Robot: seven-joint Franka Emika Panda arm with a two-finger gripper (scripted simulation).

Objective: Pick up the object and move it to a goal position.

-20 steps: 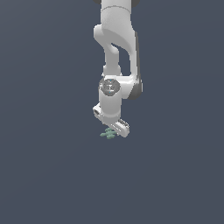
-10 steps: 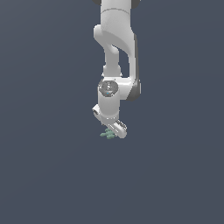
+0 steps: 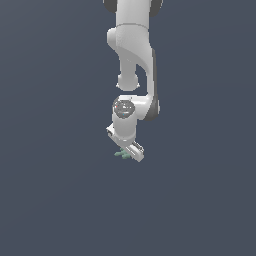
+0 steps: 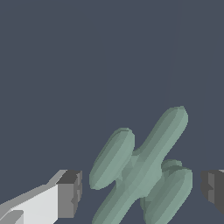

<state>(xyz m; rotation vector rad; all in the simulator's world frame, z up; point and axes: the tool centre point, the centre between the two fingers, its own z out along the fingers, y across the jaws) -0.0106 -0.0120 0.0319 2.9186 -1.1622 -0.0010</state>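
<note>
The object (image 4: 142, 168) is a small pale green cross-shaped thing with rounded arms, lying on the dark grey surface. In the exterior view it (image 3: 121, 154) peeks out just below the white gripper (image 3: 128, 152), partly hidden behind it. In the wrist view the gripper (image 4: 142, 189) is open, with one dark fingertip (image 4: 70, 192) on one side of the object and the other fingertip (image 4: 213, 189) on the opposite side. Neither pad touches the object; there is a gap on each side.
The white arm (image 3: 134, 55) comes down from the top of the exterior view. A plain dark grey surface (image 3: 60, 200) fills all the space around the gripper. Nothing else shows.
The wrist has dropped slightly and the gripper sits a little lower over the object. The object has not moved.
</note>
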